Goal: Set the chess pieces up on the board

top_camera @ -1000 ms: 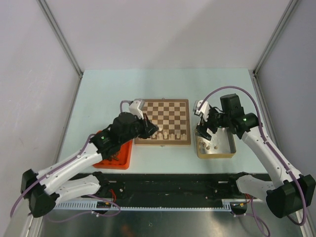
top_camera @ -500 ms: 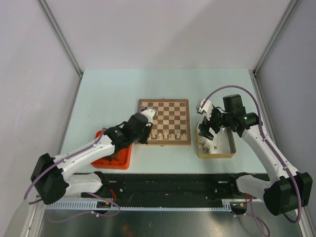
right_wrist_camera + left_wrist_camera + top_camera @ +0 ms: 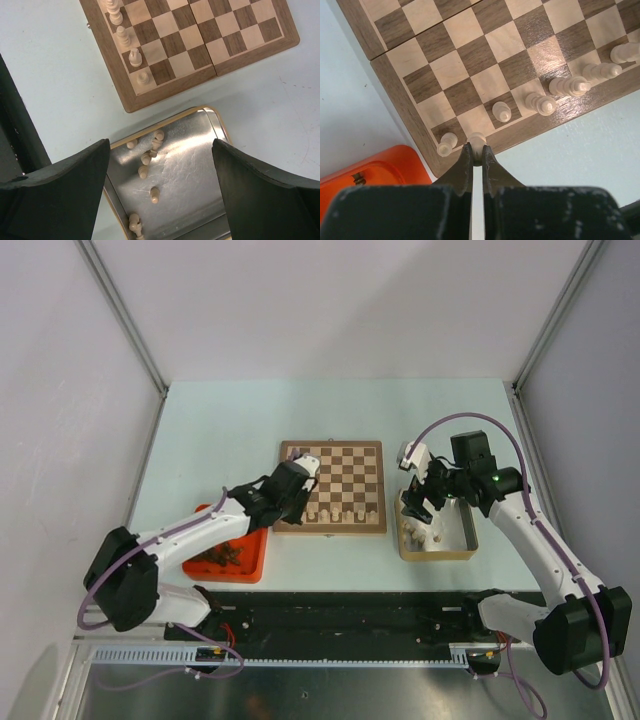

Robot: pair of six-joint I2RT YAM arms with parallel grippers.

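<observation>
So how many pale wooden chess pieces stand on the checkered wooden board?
7 pale pieces in the left wrist view, along the board's near edge: corner one, one in the left claw, five rightward. Others may be offscreen.

No text, label, brand, number or sign is showing legibly in any view; the board (image 3: 345, 475), the gold tin (image 3: 190, 170) and the red tray (image 3: 250, 565) are bearing none.

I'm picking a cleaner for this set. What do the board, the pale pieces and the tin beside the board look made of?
Board: wood, with light and dark checks showing grain and a slight satin sheen.
Pale pieces: probably light unstained wood, turned shapes, matte; plastic can't be ruled out.
Tin: metal, with a silvery, streaky, reflective inside and a gold-coloured rim.
</observation>
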